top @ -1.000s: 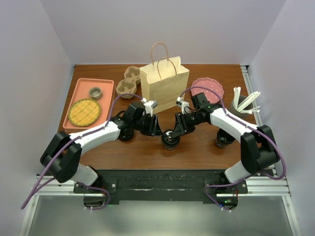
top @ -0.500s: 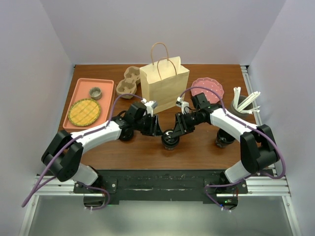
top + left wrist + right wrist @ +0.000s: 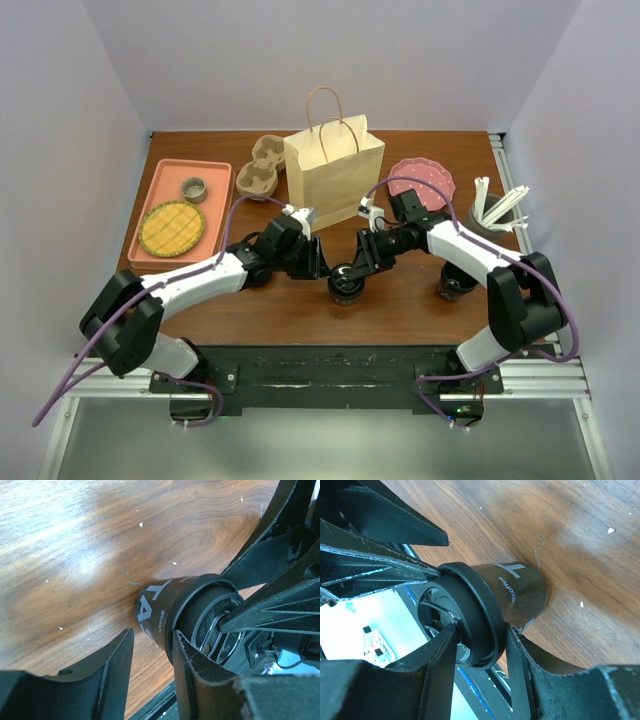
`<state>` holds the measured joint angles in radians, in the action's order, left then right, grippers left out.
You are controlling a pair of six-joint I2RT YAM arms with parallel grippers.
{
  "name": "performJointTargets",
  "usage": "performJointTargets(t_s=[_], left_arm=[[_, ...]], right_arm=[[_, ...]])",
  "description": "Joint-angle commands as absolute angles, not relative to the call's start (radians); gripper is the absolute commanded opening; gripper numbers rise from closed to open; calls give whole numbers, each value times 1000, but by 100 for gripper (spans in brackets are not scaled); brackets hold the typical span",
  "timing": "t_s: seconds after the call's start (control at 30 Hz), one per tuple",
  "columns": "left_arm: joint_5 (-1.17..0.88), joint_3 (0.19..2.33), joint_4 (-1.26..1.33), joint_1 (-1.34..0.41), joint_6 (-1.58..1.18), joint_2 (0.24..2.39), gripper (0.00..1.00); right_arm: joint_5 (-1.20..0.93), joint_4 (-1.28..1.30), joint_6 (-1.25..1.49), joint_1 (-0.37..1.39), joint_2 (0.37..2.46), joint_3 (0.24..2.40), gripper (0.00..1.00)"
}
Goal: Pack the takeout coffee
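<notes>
The takeout coffee (image 3: pixel 345 285) stands on the desk (image 3: pixel 400 310) near its middle, in front of the paper bag (image 3: pixel 335 170), and both arms meet at it. The left gripper (image 3: pixel 322 268) reaches it from the left and the right gripper (image 3: pixel 358 268) from the back right.

In the right wrist view the cup (image 3: pixel 520 595) sits right between the right gripper (image 3: pixel 480 635) fingers. The jaws are drawn partway in and clamp the black lid. One finger (image 3: pixel 442 670) lies across the lid's top, and the other lies against the wall just under the rim. The left arm's finger comes in from the upper left, its tip touching the lid.

In the left wrist view the cup (image 3: pixel 155 607) lies just at the tips of the left gripper (image 3: pixel 152 640). The jaws stand at a middling width. One finger (image 3: pixel 115 675) is beside the printed wall and the other overlaps the lid rim. From this angle I cannot tell whether they press on the cup or only bracket it.

A second black cup (image 3: pixel 452 287) stands under the right forearm. To the bag's left sits a tan cup carrier (image 3: pixel 258 168), with an orange tray (image 3: pixel 215 175) at far left and a pink plate (image 3: pixel 422 178) at back right.
</notes>
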<state>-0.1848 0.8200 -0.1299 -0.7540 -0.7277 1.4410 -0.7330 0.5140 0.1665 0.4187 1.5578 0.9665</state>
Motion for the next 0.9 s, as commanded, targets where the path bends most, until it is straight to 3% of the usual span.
performJointTargets(t_s=[0.0,0.27,0.47,0.87], left_arm=[[-103,811,-301,-788,-746,1451,46],[-109,1034,-417,-773,-729,1431,50],[-84,1077,-474,-773,-732,1396,58],[-155,864,-327,-778,-880,1259,57]], right_arm=[[-548,480,120,445,1621,903,40],[-503,469,233,462,1571,881,37],[-427,436,392,500,1502,847,36],[-273,289,793,623,1378,759,38]])
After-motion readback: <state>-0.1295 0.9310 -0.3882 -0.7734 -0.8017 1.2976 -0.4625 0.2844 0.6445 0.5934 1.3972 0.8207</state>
